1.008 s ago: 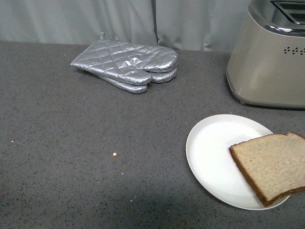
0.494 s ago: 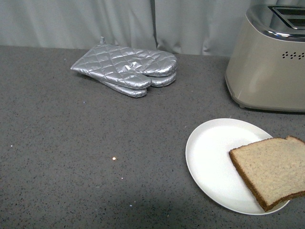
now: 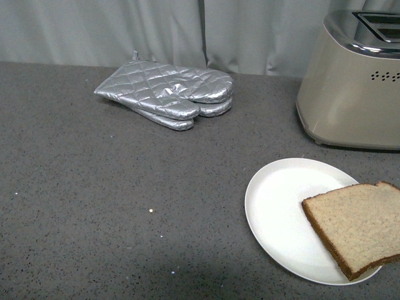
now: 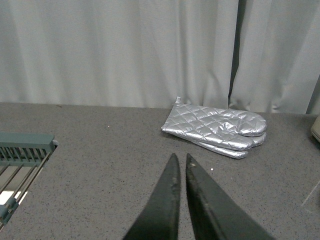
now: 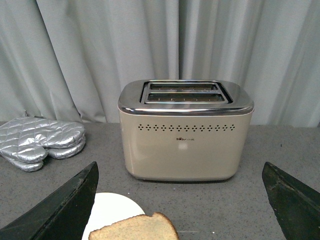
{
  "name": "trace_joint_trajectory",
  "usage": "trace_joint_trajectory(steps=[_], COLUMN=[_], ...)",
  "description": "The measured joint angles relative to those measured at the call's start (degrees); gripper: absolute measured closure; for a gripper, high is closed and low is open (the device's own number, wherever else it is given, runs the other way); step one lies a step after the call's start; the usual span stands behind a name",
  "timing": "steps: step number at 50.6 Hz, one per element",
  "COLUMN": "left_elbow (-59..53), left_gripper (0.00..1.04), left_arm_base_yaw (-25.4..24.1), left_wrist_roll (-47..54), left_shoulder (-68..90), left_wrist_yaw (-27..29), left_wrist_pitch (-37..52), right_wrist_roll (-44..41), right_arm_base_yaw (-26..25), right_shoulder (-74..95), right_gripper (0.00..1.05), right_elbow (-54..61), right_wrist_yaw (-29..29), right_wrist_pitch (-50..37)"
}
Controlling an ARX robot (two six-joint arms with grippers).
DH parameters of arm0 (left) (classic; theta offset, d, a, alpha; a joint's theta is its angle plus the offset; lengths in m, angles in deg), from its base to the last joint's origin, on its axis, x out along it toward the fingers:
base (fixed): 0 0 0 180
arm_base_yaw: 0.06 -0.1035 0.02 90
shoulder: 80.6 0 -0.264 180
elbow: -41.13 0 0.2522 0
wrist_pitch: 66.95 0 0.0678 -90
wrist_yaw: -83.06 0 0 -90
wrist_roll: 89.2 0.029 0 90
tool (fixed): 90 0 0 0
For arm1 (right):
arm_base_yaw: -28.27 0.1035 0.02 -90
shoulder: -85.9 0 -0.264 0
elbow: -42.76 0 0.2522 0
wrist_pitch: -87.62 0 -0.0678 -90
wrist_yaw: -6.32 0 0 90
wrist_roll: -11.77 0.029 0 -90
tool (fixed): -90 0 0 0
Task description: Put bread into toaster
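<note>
View: the front camera has tipped up slightly.
Toaster: more of its top now shows.
Bread, plate: lower in frame.

Brown bread lies flat before beige toaster.

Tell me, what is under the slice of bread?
A white plate lies under the bread. In the front view its left part is bare; the part below the slice is covered, so anything there cannot be seen.
</note>
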State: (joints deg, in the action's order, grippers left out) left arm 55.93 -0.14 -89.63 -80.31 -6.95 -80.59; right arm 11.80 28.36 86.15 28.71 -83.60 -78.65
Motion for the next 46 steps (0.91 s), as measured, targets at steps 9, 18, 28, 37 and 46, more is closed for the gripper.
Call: trace_joint_trajectory(steps=[9,18,28,37,46], left_elbow=[0.0,0.0,0.0,0.0,0.0], left_gripper=[0.71,0.33,0.07,0.07,0.07], left_arm_base_yaw=[-0.02,0.0,0.0,0.0,0.0], left_wrist_roll=[0.0,0.0,0.13,0.13,0.13], left_shoulder=[0.0,-0.07,-0.07,-0.07,-0.07], left_wrist_yaw=[0.0,0.02,0.0,0.0,0.0], left_wrist_pitch=[0.0,-0.02,-0.02,-0.04,-0.04], right_wrist_roll=[0.0,22.99,34.95,37.27,39.58], right_arm_base_yaw=[0.0,-0.72,-7.26,-6.49,-5.99], right_shoulder=[0.0,18.32,38.69,48.59,57.48], right_gripper=[0.09,0.09,0.09,0.09,0.09], right_elbow=[0.0,-7.3,-5.55,-2.38,-1.27], right_wrist_yaw=[-0.02,-4.57,-8.66,-11.45,-13.79], right_wrist_pitch=[0.0,17.33,5.64,-1.84,-11.19])
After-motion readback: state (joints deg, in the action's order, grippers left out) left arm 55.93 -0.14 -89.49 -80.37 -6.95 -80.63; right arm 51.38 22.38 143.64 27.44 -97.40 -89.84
